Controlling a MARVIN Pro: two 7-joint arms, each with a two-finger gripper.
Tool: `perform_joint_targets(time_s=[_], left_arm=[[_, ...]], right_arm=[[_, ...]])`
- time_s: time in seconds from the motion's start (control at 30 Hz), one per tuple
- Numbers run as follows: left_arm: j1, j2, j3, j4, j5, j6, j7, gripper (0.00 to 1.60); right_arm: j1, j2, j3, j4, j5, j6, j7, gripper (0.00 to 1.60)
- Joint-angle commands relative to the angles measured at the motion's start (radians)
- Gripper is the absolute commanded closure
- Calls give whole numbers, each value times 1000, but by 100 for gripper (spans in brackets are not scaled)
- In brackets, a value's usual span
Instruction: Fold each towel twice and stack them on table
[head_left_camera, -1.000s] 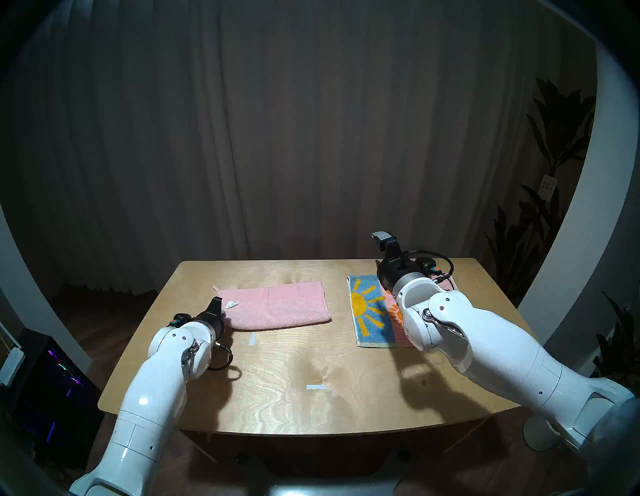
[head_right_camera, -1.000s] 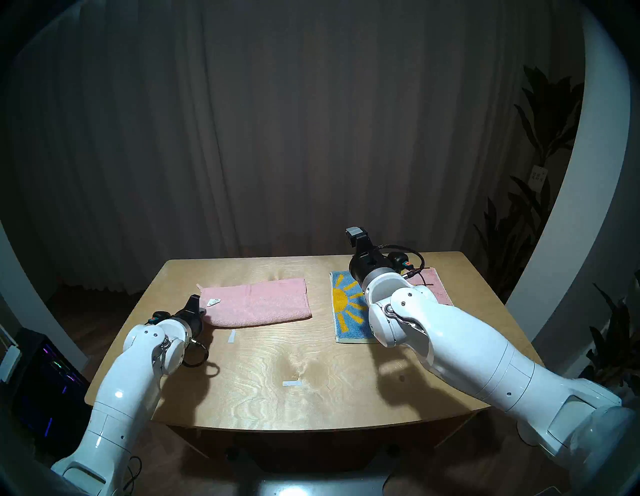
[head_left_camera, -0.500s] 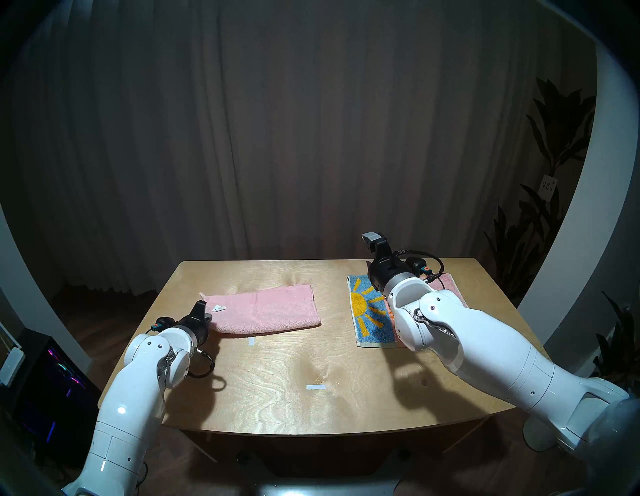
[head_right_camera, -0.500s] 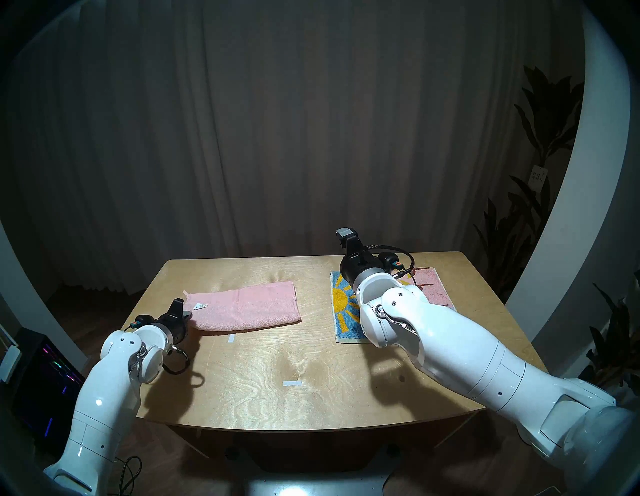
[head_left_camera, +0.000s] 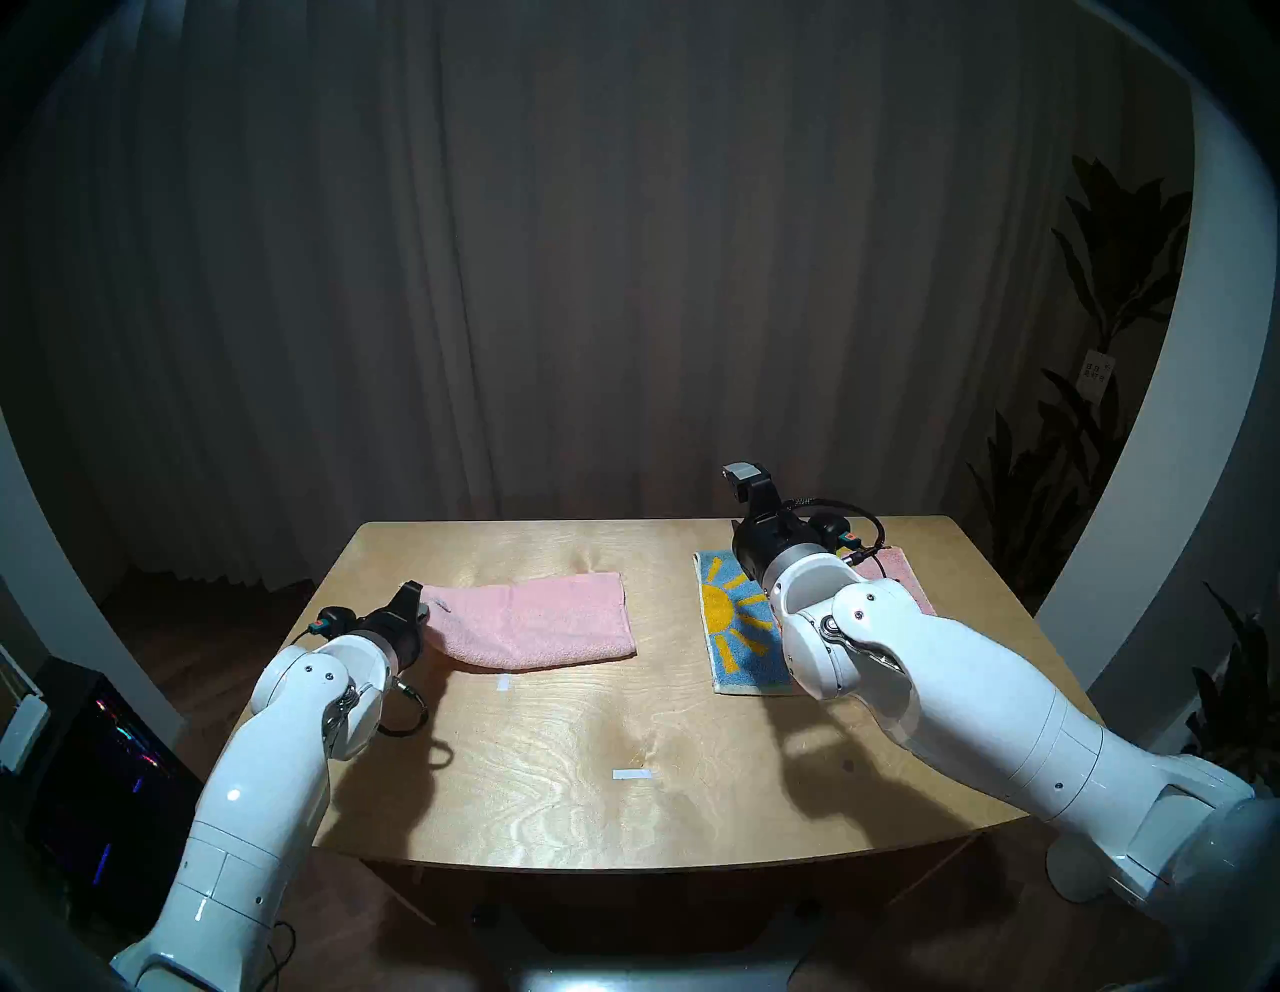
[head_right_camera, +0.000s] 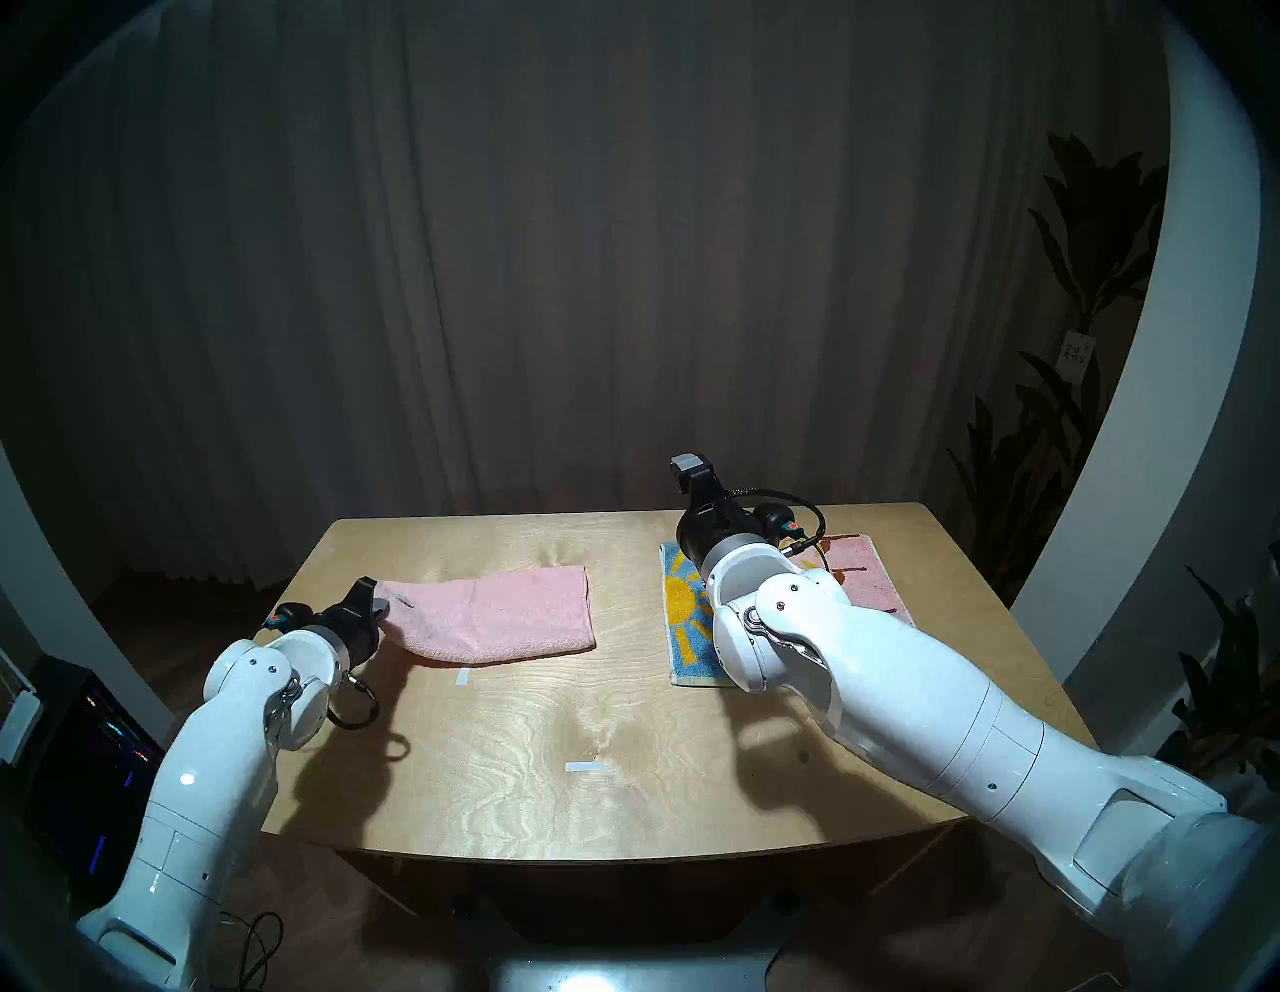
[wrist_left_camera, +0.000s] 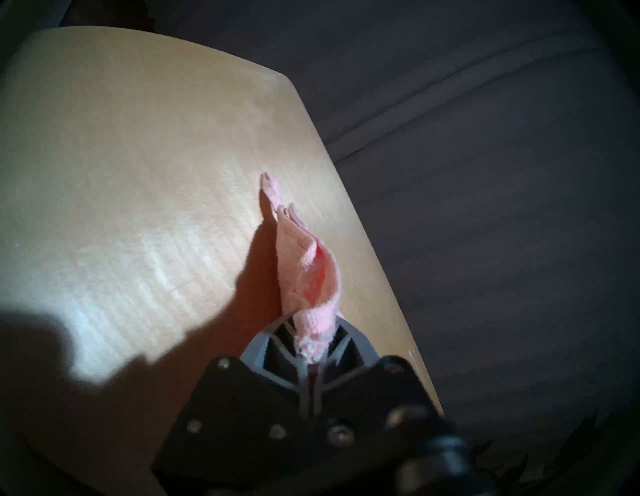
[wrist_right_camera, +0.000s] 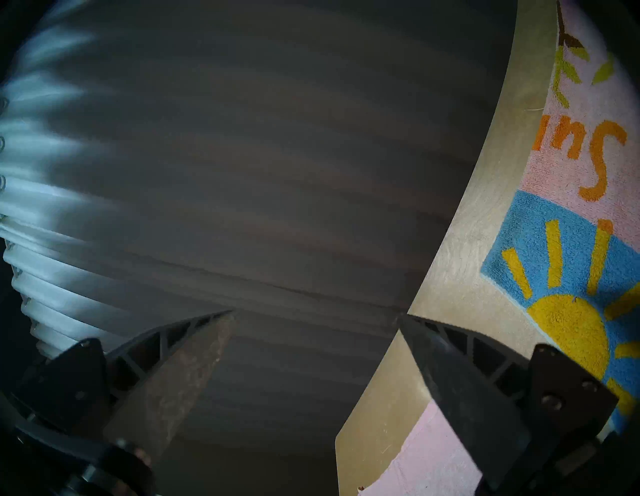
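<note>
Pale pink towel (head_left_camera: 533, 627), folded in half on the plywood table (head_left_camera: 554, 776): its left end, flat a second ago, is now raised and pinched in the clenched left gripper (head_left_camera: 419, 609), its white label still partly seen. The second fold is judged begun. Sun-patterned towel (head_left_camera: 734, 623): flat at the right, not yet folded twice, under the empty, wide-spread right gripper (wrist_right_camera: 315, 315).

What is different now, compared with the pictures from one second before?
The left hand, shut on the pink towel, dragged it a little toward the table's left edge, then lifted the gripped end, so that end is now raised above the surface and the white label has turned partly out of sight. The right hand shifted slightly left. It stays open and empty above the sun towel, which did not move.
</note>
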Motion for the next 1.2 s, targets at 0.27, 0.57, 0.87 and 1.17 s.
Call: perform_joint_targets(time_s=[0.27,0.57,0.87,1.17], left_arm=[[-74,-15,124,-86,122,-30,-41,160],[-132,-38,234,-40,205,-28,-49,160],[-178,-60,348,27,277,-7,-68,160],[-188,-72,400,40,319,-11,-82,160]], right_arm=[[-26,55,38,-29,12,-36,10,0],[-56,88,65,-40,36,-52,25,0],[-80,117,87,-47,60,-64,42,0],[-88,127,95,-39,78,-60,58,0]])
